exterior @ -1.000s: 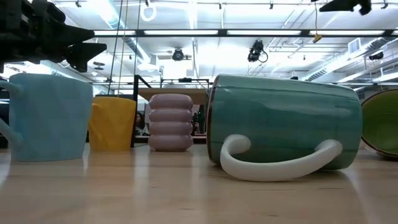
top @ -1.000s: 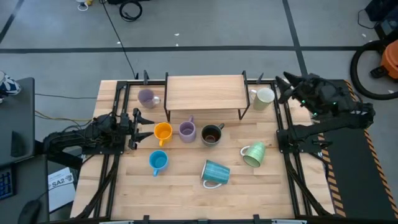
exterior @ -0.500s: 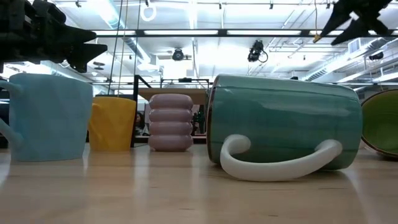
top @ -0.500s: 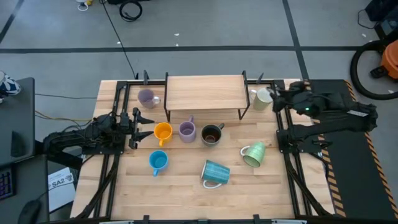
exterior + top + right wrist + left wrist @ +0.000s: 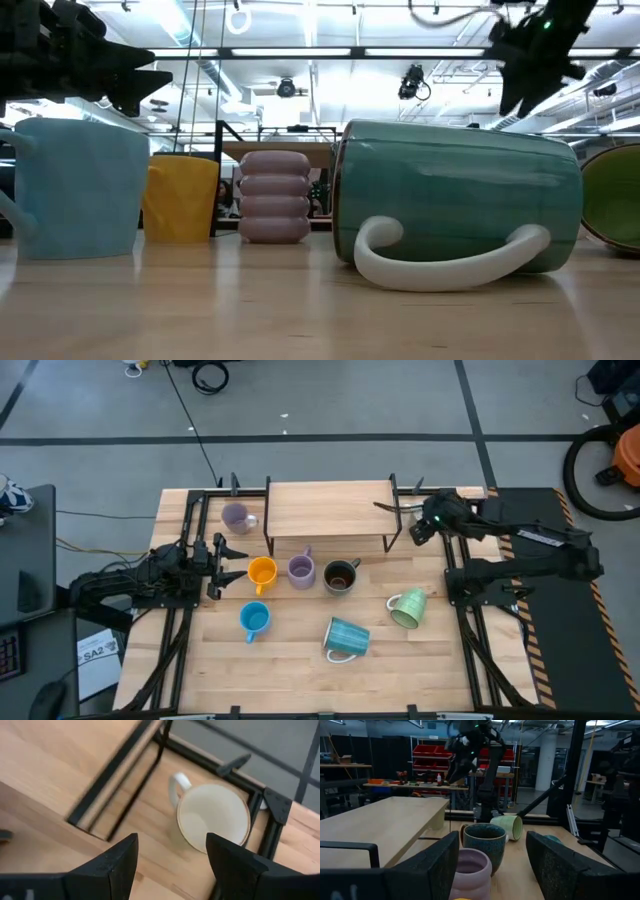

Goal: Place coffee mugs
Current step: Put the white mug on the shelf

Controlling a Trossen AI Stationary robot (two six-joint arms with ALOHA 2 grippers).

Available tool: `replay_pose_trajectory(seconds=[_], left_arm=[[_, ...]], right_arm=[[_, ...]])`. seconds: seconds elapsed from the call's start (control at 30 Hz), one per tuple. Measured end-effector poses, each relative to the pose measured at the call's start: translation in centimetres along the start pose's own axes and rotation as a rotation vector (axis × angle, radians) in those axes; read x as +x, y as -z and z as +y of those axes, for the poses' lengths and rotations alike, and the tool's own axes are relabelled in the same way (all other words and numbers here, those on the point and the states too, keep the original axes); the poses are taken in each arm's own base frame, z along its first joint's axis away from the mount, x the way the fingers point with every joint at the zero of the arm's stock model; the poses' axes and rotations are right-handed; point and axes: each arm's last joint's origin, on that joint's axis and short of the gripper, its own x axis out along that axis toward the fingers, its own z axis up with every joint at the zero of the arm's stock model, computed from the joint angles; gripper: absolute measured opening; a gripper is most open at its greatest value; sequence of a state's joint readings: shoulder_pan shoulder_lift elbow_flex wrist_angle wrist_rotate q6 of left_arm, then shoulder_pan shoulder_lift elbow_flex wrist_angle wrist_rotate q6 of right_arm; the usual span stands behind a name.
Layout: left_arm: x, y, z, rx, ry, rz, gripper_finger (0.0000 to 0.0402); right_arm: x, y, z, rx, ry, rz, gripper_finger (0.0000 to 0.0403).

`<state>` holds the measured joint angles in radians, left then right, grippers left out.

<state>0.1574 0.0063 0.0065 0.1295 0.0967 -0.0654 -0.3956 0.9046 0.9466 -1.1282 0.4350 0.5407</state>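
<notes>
Eight coffee mugs, all on the wooden surface (image 5: 300,650). Lavender mug (image 5: 236,517) upright near the far left corner, beside the raised wooden shelf (image 5: 328,508). Orange mug (image 5: 261,572), ribbed lavender mug (image 5: 301,568) and dark brown mug (image 5: 341,576) upright in a row just in front of the shelf. Blue mug (image 5: 254,620) upright nearer the front, left of centre. Teal mug (image 5: 347,637) tipped on its side, white handle down against the wood. Pale green mug (image 5: 407,609) tilted over to its right. Cream mug (image 5: 214,818) upright at the far right corner, next to the shelf's leg, mostly hidden from above.

Right gripper (image 5: 397,512) above that cream mug, fingers (image 5: 118,864) spread wide, holding nothing. Left gripper (image 5: 233,562) raised at the left edge, just beside the orange mug, fingers (image 5: 431,867) likewise spread and holding nothing.
</notes>
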Motion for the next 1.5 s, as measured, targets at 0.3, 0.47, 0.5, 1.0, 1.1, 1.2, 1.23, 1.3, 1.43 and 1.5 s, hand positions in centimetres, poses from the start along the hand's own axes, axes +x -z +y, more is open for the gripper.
replay_pose_trajectory(seconds=[0.3, 0.47, 0.5, 1.0, 1.1, 1.2, 1.23, 1.3, 1.43, 1.5], left_arm=[[0.0, 0.0, 0.0, 0.0, 0.0, 0.0, 0.0238], [0.0, 0.0, 0.0, 0.0, 0.0, 0.0, 0.0238], [0.0, 0.0, 0.0, 0.0, 0.0, 0.0, 0.0238], [0.0, 0.0, 0.0, 0.0, 0.0, 0.0, 0.0238], [0.0, 0.0, 0.0, 0.0, 0.0, 0.0, 0.0238], [0.0, 0.0, 0.0, 0.0, -0.001, 0.0, 0.0238], [0.0, 0.0, 0.0, 0.0, 0.0, 0.0, 0.0238], [0.0, 0.0, 0.0, 0.0, 0.0, 0.0, 0.0238], [0.0, 0.0, 0.0, 0.0, 0.0, 0.0, 0.0238], [0.0, 0.0, 0.0, 0.0, 0.0, 0.0, 0.0238]], right_arm=[[3.5, -1.7, -1.7, -0.112, -0.002, 0.196, 0.024], [5.2, -2.5, -2.1, -0.171, -0.01, 0.238, 0.0237], [5.6, -2.7, -2.2, -0.178, -0.007, 0.246, 0.0236], [10.7, -3.2, -2.4, -0.261, -0.003, 0.461, 0.0209], [11.3, -3.2, -2.2, -0.264, -0.011, 0.488, 0.0196], [11.8, -3.1, -2.1, -0.265, -0.02, 0.512, 0.0176], [11.9, -3.1, -2.0, -0.265, -0.02, 0.518, 0.0168], [12.2, -3.0, -2.0, -0.265, -0.018, 0.532, 0.0149], [12.7, -3.0, -1.9, -0.268, -0.018, 0.554, 0.0108], [12.8, -3.0, -1.9, -0.269, -0.017, 0.554, 0.0085]])
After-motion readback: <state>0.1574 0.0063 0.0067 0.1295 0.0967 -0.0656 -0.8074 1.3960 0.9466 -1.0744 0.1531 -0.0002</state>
